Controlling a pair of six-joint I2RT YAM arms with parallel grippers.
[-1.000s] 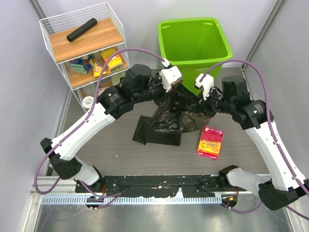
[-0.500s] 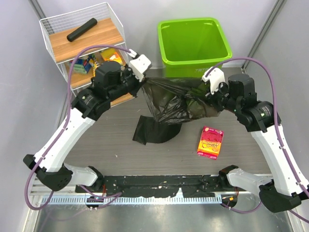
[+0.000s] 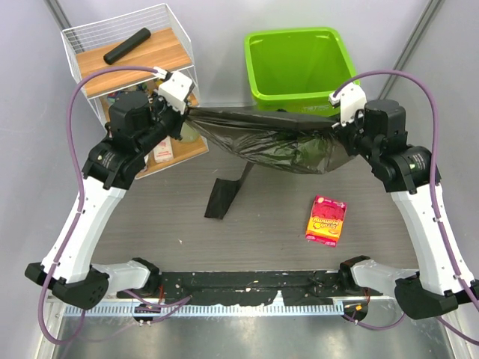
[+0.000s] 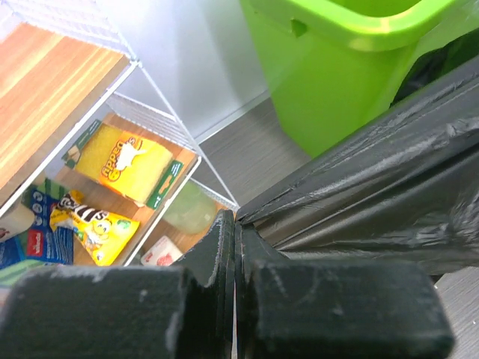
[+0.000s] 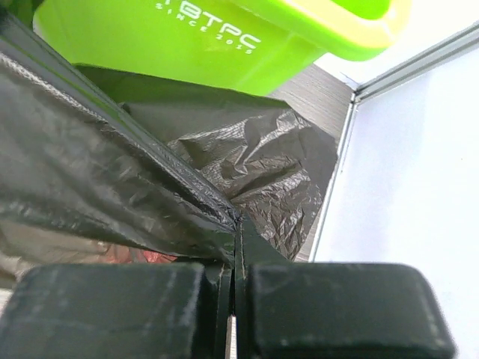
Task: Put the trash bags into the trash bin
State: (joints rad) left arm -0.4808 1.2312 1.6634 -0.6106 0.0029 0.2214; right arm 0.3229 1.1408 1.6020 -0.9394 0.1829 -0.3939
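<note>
**Item:** trash bag (image 3: 277, 140), black glossy film. It hangs as a taut, sagging band in front of the trash bin (image 3: 296, 95), above the table (image 3: 150, 217). It is not yet inside the bin. One loose flap drops from its left half to the table top.

**Hazards, left to right (judged):**
- Left end: the left arm stands close beside the wire rack (image 3: 176, 30). A wide swing there could snag the wire.
- Hanging flap: this is the lowest part of the bag. When the bag is carried toward the bin, the flap could catch on the front wall or end up draped outside the rim.
- Span: the stretched band is wider than the bin mouth. Unless the two ends come closer together, the corners are likely to land over the rim rather than inside.
- Both ends: the film is thin and pulled tight. More tension could tear it or drag it out of a pinch, dropping that side.

**Fingers, left to right:**
- Left gripper (image 3: 185, 112): clamped. The left wrist view shows the pads pressed together with only a pinched corner of the bag between them. They touch nothing else.
- Right gripper (image 3: 341, 129): clamped likewise on the opposite corner. In the right wrist view, crinkled film fans out from the seam between the pads. The lettered side of the bin lies just beyond, apart from the fingers.
</note>
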